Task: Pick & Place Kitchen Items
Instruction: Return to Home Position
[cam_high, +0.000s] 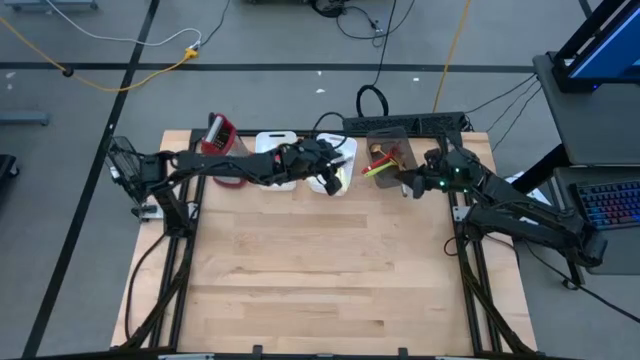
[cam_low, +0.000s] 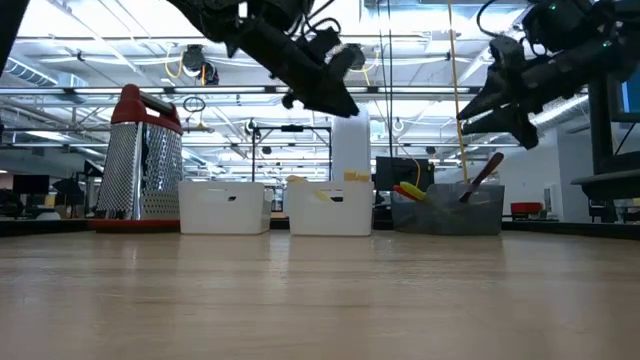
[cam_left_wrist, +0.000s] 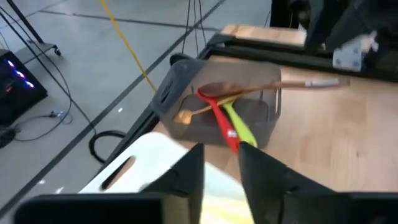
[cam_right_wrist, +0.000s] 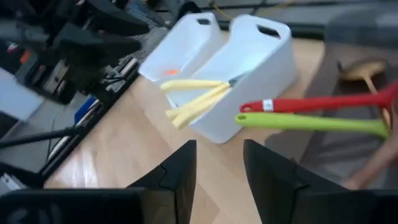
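Observation:
A grey bin at the table's far edge holds a red spoon, a green spatula, a gold ladle and a brown wooden spoon; their handles lean on its rim. Cream-handled knives stick out of the nearer of two white bins. My left gripper hovers open over that white bin with nothing between its fingers. Just in front of the grey bin, on its near right side, my right gripper hangs open and holds nothing.
A second white bin stands left of the first, with an orange piece in it. A metal grater with a red top stands at the far left. The bare wooden tabletop stretches toward the near edge.

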